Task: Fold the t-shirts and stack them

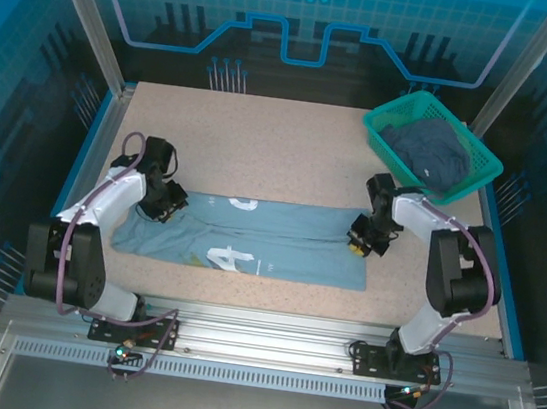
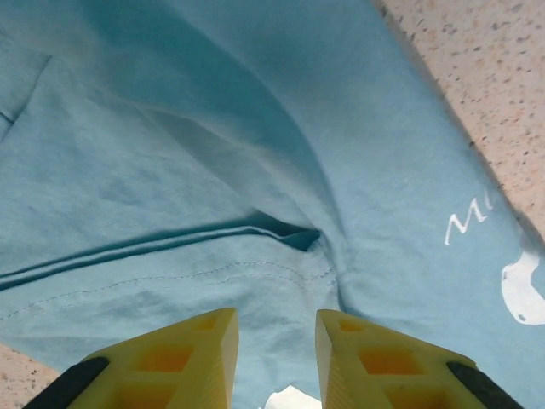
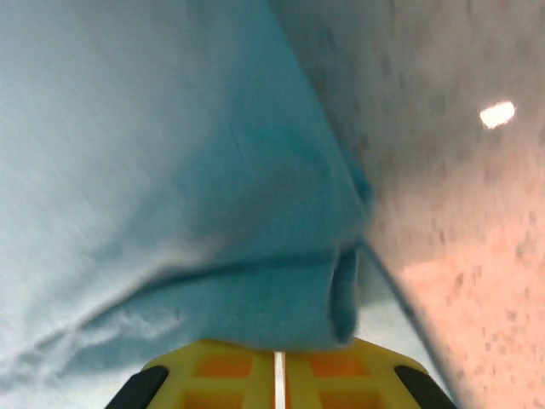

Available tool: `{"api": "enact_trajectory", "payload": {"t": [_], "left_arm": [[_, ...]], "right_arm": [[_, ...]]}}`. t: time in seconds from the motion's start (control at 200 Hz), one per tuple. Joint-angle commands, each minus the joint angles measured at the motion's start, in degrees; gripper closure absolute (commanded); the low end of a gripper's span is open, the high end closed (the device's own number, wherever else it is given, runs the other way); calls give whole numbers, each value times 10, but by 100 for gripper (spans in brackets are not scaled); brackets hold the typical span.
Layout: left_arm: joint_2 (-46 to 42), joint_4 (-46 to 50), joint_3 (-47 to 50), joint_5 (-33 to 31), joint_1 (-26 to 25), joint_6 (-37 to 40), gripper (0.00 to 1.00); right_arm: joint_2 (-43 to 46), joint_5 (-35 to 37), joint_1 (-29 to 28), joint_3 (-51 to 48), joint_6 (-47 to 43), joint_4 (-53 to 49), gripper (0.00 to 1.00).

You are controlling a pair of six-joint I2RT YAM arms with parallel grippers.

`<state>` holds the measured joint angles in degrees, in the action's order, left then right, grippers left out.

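Pale blue-grey cloth t-shirt (image 1: 279,241) lies as a long folded band across the lower middle of the speckled beige desk (image 1: 260,152), white printed lettering (image 1: 221,256) on its lower half. Left gripper (image 1: 164,205) sits at the band's left end. Left wrist view: this gripper (image 2: 277,362) is released, yellow fingers (image 2: 196,358) apart at bottom centre, a cloth fold (image 2: 213,170) running into the gap. Right gripper (image 1: 357,241) is at the band's right end. Right wrist view: this gripper (image 3: 277,366) is clenched, tips together on a bunched fold of the shirt (image 3: 170,170), picture blurred. Darker slate blue-grey t-shirt (image 1: 427,149) lies crumpled inside the teal-green plastic mesh basket (image 1: 465,132), upper right of the frame.
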<state>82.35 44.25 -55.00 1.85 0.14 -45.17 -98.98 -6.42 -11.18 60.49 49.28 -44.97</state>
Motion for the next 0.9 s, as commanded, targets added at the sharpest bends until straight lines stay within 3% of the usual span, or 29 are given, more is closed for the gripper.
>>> {"api": "enact_trajectory", "payload": {"t": [0.0,0.33,0.53,0.665,0.755,0.895], "left_arm": [[-17,2,12,15,-2,-5,69],[-54,47,14,-23,12,2,64],[-111,115,65,-10,76,-67,61],[-130,119,94,-6,112,-106,52],[-117,94,78,-1,155,-82,53],[-54,46,32,-9,178,15,63]], "right_arm": [[-33,9,19,44,-6,3,91],[-60,13,32,22,2,5,93],[-32,46,27,26,-28,2,92],[10,70,5,37,-59,0,88],[25,76,-19,45,-78,0,88],[21,40,-50,43,-102,34,87]]}}
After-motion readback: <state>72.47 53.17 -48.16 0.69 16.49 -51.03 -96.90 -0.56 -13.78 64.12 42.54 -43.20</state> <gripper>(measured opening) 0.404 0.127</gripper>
